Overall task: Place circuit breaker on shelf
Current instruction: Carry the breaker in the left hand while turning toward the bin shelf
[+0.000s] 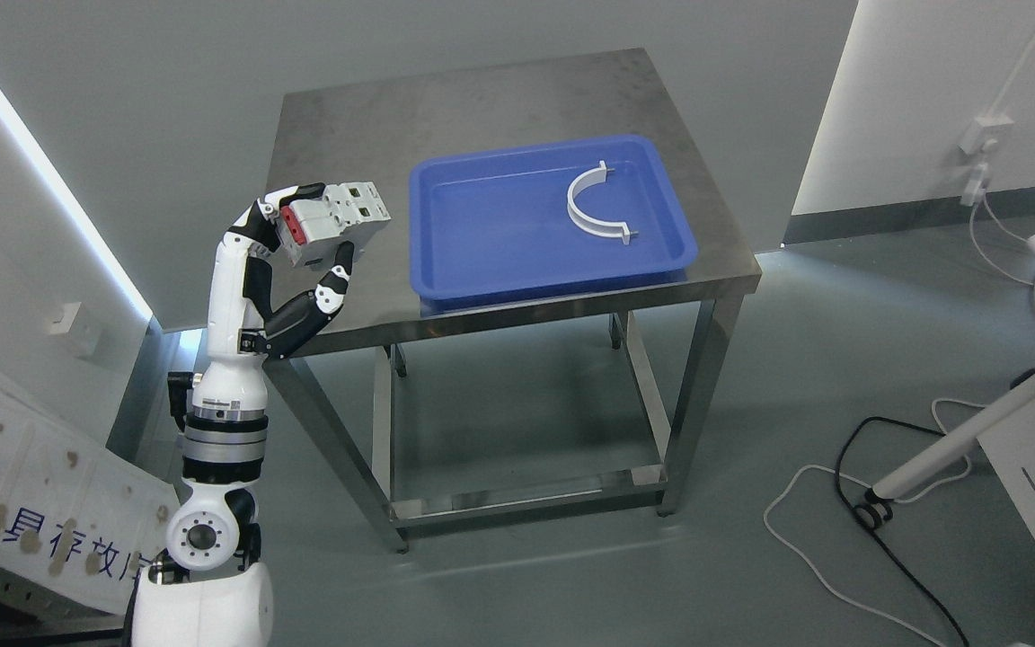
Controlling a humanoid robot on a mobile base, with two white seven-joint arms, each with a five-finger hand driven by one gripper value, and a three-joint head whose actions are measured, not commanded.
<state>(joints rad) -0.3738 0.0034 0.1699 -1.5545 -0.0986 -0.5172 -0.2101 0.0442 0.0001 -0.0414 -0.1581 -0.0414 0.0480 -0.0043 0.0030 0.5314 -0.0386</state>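
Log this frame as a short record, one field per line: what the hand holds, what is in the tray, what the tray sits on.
holding hand: left hand, arm rising from the lower left
held item: circuit breaker, grey with a red part, lifted over the table's left edge
tray: blue tray on the table top
tray contents: one white curved clamp, lying flat
support: steel table
right hand: not in view
shelf: none visible

Tray (446, 270) on table (347, 135), clamp (597, 205) in tray, circuit breaker (333, 223) left of tray
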